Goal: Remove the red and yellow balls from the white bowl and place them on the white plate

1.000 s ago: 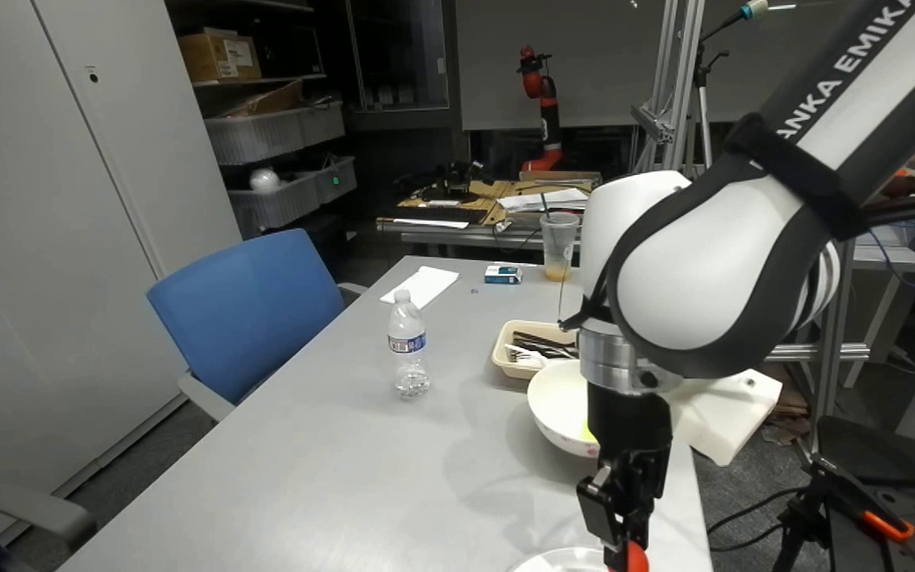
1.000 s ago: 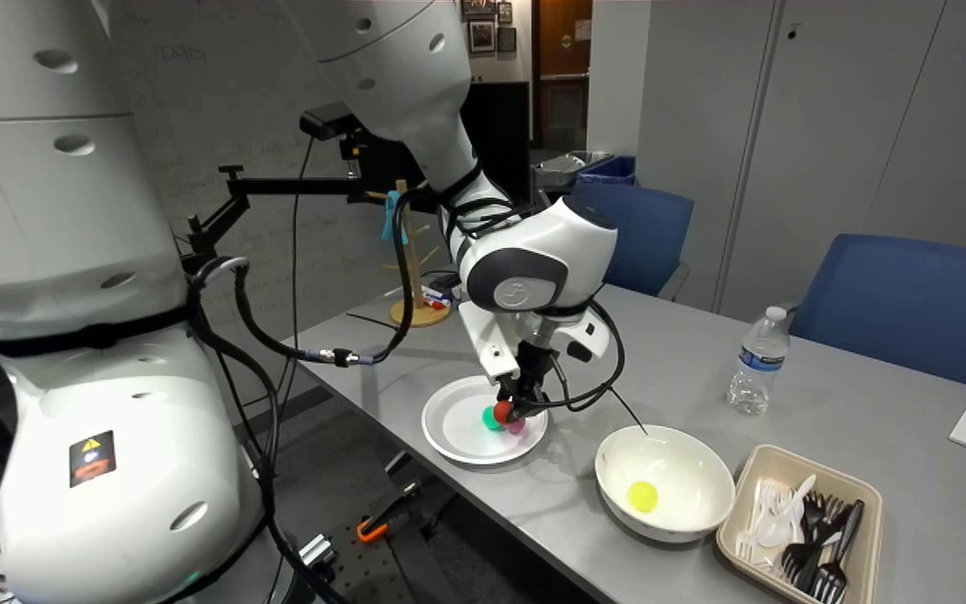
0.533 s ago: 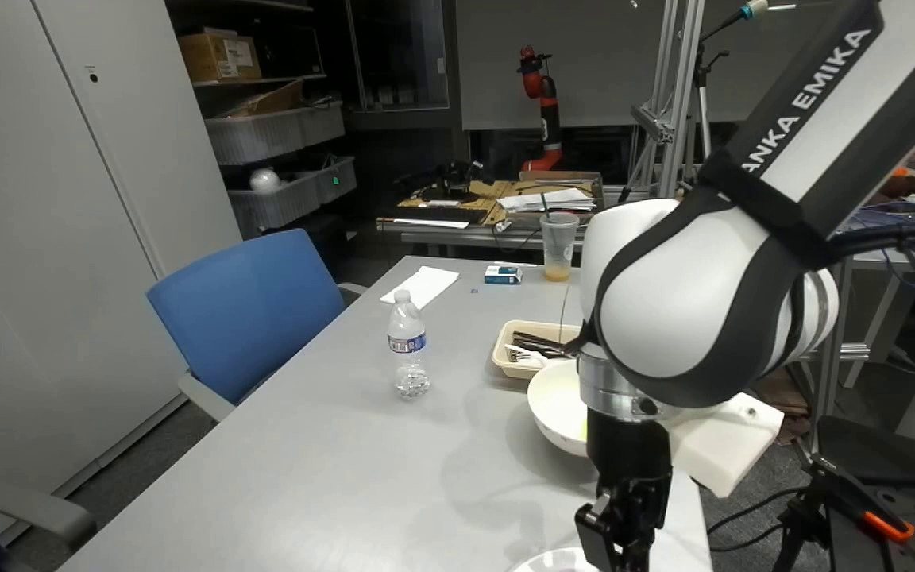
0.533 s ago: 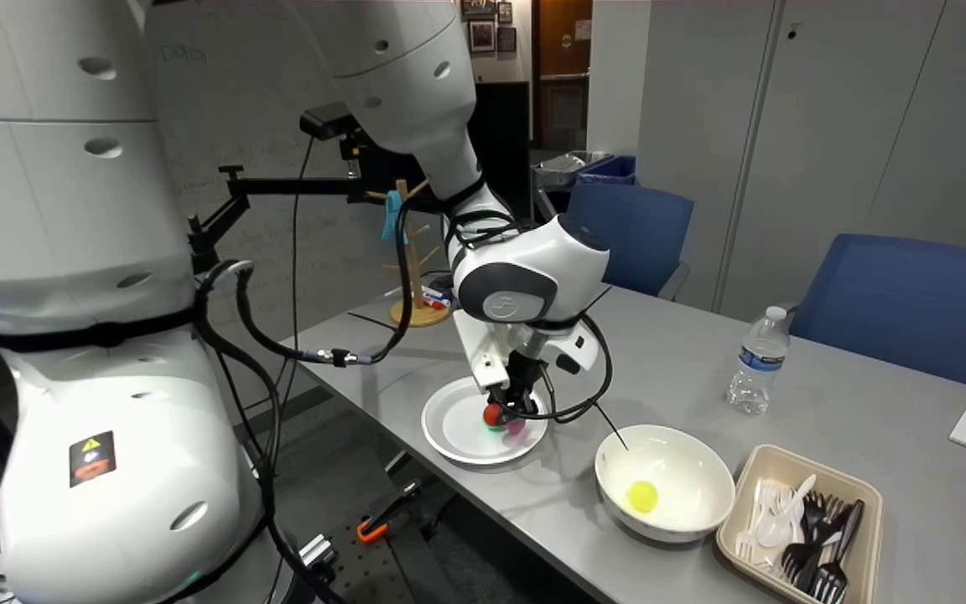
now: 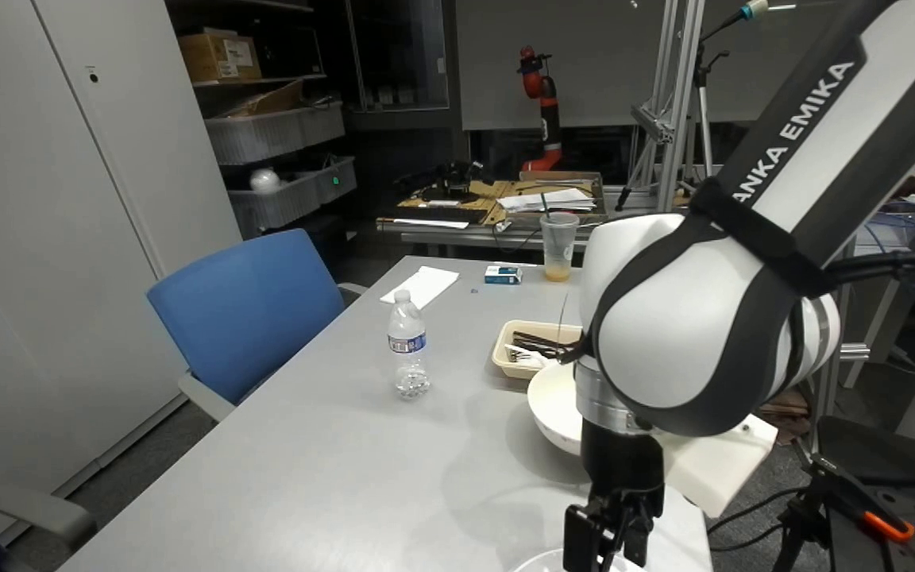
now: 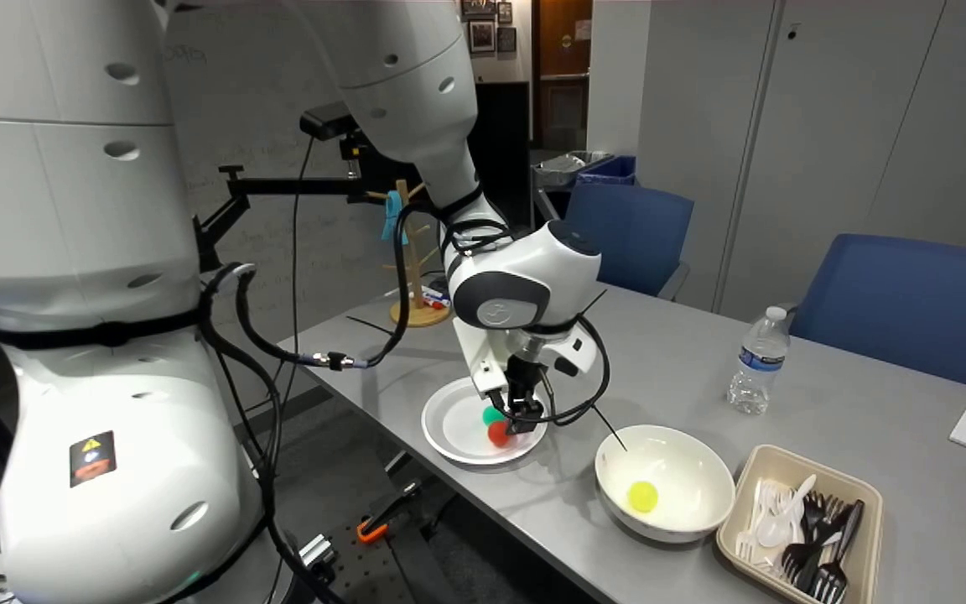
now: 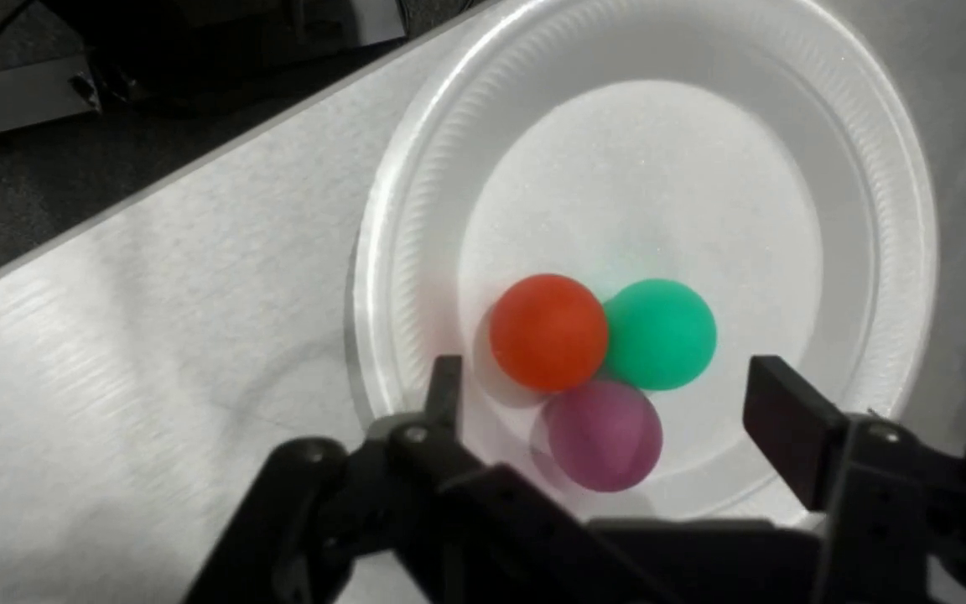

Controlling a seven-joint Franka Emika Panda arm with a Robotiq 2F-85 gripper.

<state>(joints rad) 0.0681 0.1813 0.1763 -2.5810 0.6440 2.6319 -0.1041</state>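
Mid-frame in an exterior view, the arm point(image 6: 504, 289) angles down, gripper point(image 7: 605, 394) spread wide. In the wrist view we see the red ball point(image 7: 548, 332) on the plate point(image 7: 651, 168), just above the jaws' gap; the bowl point(image 6: 701, 470) holds the yellow ball point(image 6: 642, 496).

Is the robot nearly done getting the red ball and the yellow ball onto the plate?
About half done, it seems. Done: the smooth orange-red ball is on the flat round white plate. In hand: nothing; the black two-fingered pincer stands open at the plate. Left: the small round yellow ball is in the deep round white bowl, so it needs carrying across.
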